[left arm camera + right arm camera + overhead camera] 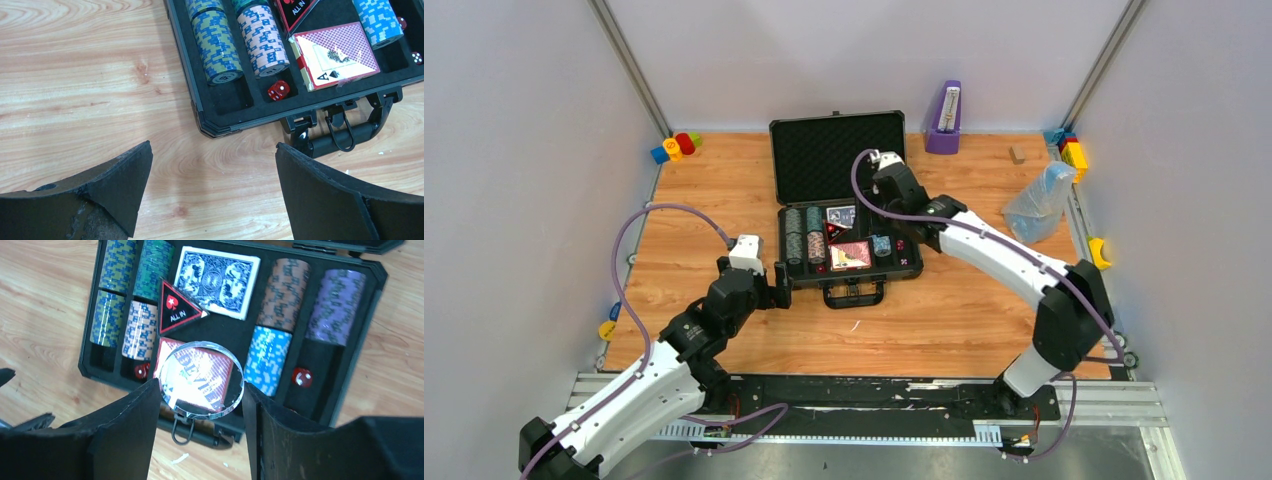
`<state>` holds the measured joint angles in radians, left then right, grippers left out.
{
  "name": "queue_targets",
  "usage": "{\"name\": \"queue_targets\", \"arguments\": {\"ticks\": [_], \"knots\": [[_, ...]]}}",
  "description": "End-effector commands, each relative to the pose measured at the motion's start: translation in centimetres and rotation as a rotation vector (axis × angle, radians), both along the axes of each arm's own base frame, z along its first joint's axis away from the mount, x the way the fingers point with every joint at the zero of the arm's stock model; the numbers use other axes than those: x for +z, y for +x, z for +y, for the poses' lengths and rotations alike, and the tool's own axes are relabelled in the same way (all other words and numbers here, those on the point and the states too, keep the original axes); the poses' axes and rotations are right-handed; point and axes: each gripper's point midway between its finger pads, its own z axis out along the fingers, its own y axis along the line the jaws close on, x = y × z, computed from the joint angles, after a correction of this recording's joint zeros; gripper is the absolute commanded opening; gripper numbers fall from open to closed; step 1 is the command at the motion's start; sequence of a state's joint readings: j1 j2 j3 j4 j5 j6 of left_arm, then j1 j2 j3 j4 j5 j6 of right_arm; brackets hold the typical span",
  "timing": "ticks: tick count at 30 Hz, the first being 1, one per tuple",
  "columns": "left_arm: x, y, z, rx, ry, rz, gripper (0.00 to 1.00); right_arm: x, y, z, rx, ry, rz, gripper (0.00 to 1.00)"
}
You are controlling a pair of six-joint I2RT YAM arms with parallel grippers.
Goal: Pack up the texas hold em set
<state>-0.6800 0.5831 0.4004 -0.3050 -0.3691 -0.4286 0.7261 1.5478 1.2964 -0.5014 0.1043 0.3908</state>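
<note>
Watching both wrist feeds from my station. Wooden table [964,320] under everything. Black case [836,155] lies open on it, lid standing up on the side far from both arms, foam tray facing up.

Left gripper [214,147]: fingers spread wide, nothing between them but bare wood. The case's corner sits just ahead of it and slightly to its right; the carry handle [345,137] is right in front of its right finger.

Right gripper [201,390]: pinching a clear round disc [201,372] by its edges, held above the tray. I read mirrored lettering through the disc.

Below and ahead of the right gripper, chip rolls [267,357] fill the slots in rows on either side. Blue-backed deck [217,280] lies farthest ahead in the centre bay; red-backed deck [335,55] sits directly under the disc. Triangular button [177,307], marked ALL IN, lies tilted between the two decks.

Red dice [278,90]: one in a slot end left of the disc, another [302,376] to its right.
</note>
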Motion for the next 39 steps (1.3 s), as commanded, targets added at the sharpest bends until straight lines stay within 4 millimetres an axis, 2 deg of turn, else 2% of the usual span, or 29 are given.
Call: {"name": "queue_targets", "arguments": {"ticks": [1,5,8,11,17,19,20,21,22,25,27,34,39], "knots": [[0.6,0.3,0.2,0.025,-0.015,-0.022,1.0,1.1,2.8,3.2,0.031,0.048,-0.045,0.27],[0.5,0.3,0.3,0.025,-0.014,-0.02,1.0,-0.5,4.6,3.6,-0.003,-0.002,-0.046,0.28],[0.6,0.3,0.3,0.025,-0.016,-0.022,1.0,-1.9,5.2,3.5,-0.02,-0.04,-0.035,0.29],[0.6,0.3,0.3,0.026,-0.018,-0.024,1.0,-3.2,5.7,2.9,-0.047,-0.088,-0.028,0.32],[0.6,0.3,0.2,0.024,-0.017,-0.023,1.0,-4.5,6.3,1.3,-0.106,-0.173,-0.039,0.36],[0.5,0.3,0.2,0.024,-0.016,-0.022,1.0,-5.0,6.3,1.3,-0.105,-0.185,-0.026,0.64],[0.5,0.3,0.2,0.024,-0.014,-0.021,1.0,-5.0,6.3,1.4,-0.108,-0.181,-0.02,0.85],[0.5,0.3,0.2,0.024,-0.014,-0.021,1.0,-4.9,6.3,1.4,-0.118,-0.172,-0.014,0.96],[0.5,0.3,0.2,0.024,-0.014,-0.02,1.0,-4.6,6.2,1.6,-0.115,-0.155,-0.007,1.0],[0.6,0.4,0.2,0.024,-0.016,-0.022,1.0,-3.4,6.3,1.9,-0.101,-0.09,0.003,1.0],[0.5,0.3,0.2,0.024,-0.015,-0.021,1.0,-2.3,7.1,0.9,-0.133,-0.062,-0.008,0.99],[0.5,0.3,0.2,0.023,-0.015,-0.02,1.0,1.9,12.0,-5.9,-0.325,0.173,-0.013,0.88],[0.5,0.3,0.2,0.022,-0.015,-0.02,1.0,2.4,16.4,-10.9,-0.492,0.302,-0.06,0.81]]}}
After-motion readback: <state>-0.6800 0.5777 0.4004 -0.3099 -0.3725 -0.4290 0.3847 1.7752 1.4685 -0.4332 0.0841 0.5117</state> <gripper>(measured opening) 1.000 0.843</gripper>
